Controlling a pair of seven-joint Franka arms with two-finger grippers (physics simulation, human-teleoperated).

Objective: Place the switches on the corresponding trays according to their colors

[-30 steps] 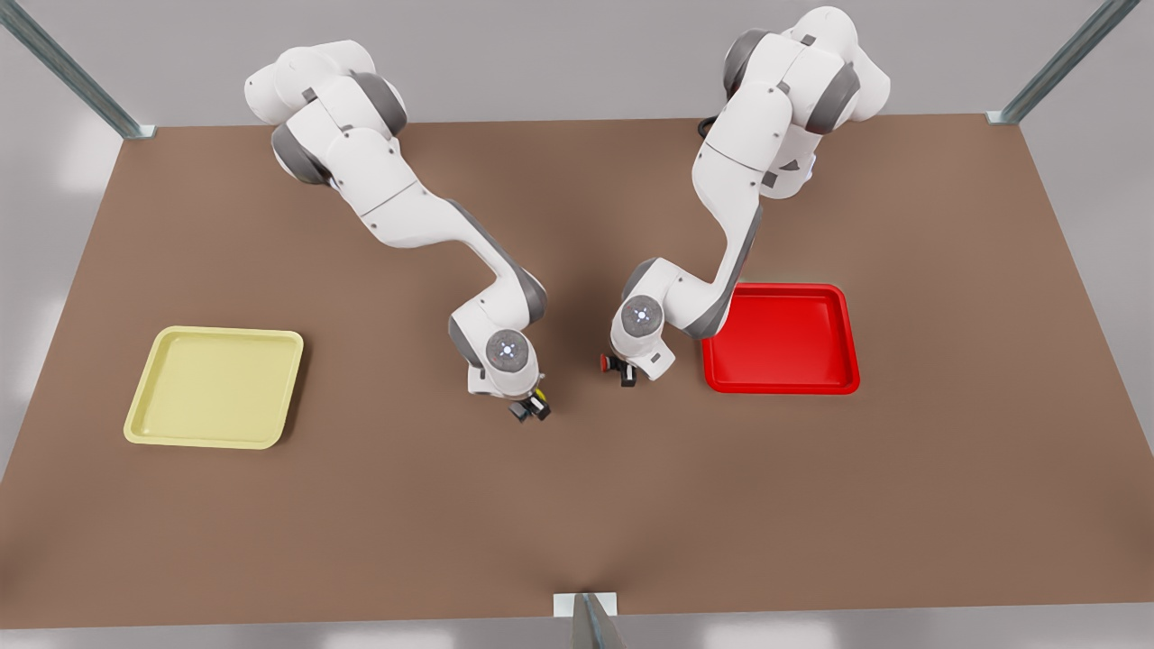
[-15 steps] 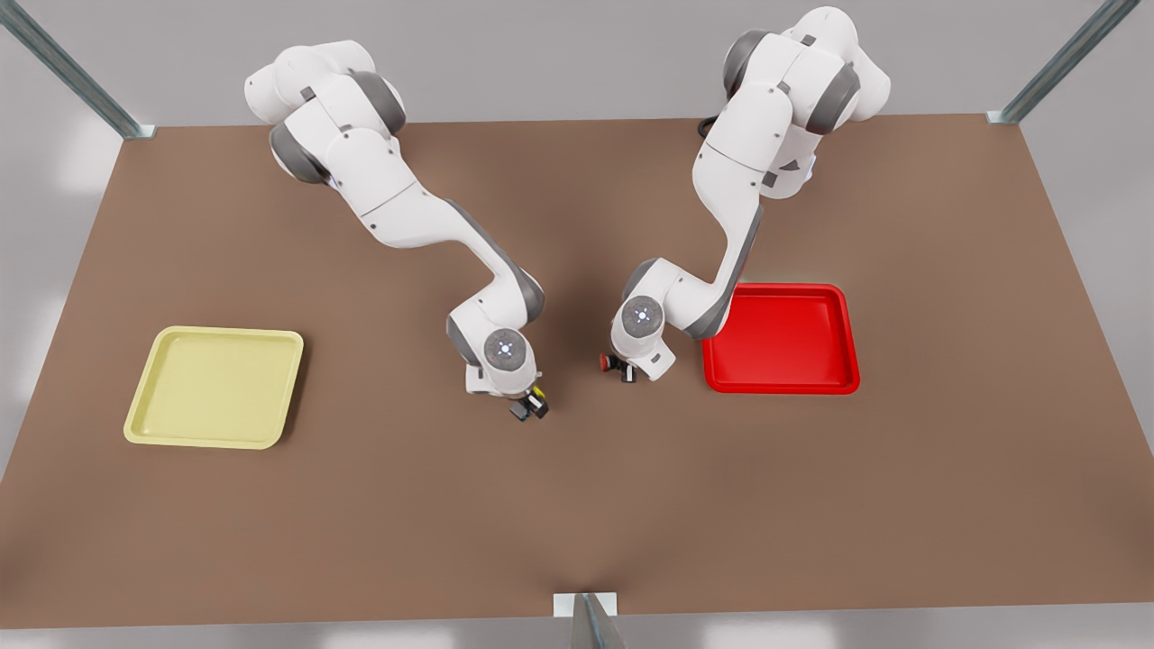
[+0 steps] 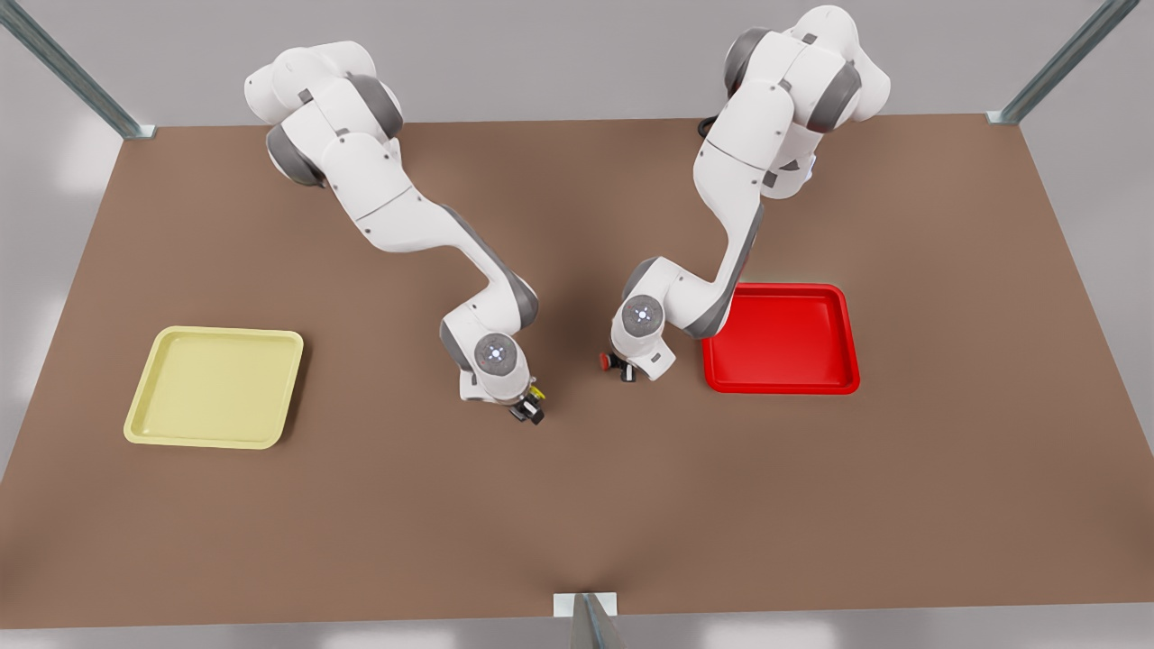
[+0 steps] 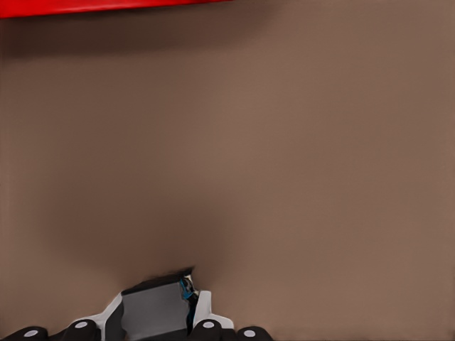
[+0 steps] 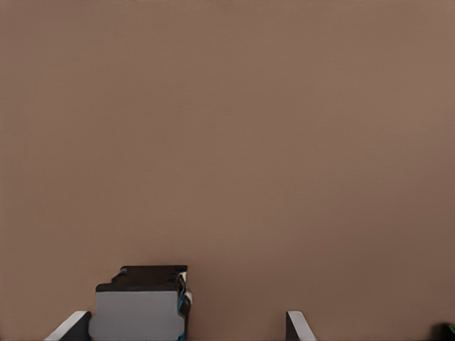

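Left gripper [image 3: 620, 368] beside red tray [image 3: 781, 339] rim (touching unclear) — open table [image 3: 577, 505] around.

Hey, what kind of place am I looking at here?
Probably a simulated robot test bench: a bare brown table framed by metal struts, holding a yellow tray and a red tray for colour sorting.

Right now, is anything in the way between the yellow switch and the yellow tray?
No, nothing visible: just bare table between the yellow switch, at the right gripper, and the yellow tray. The left gripper, at the red switch, is by the red tray.
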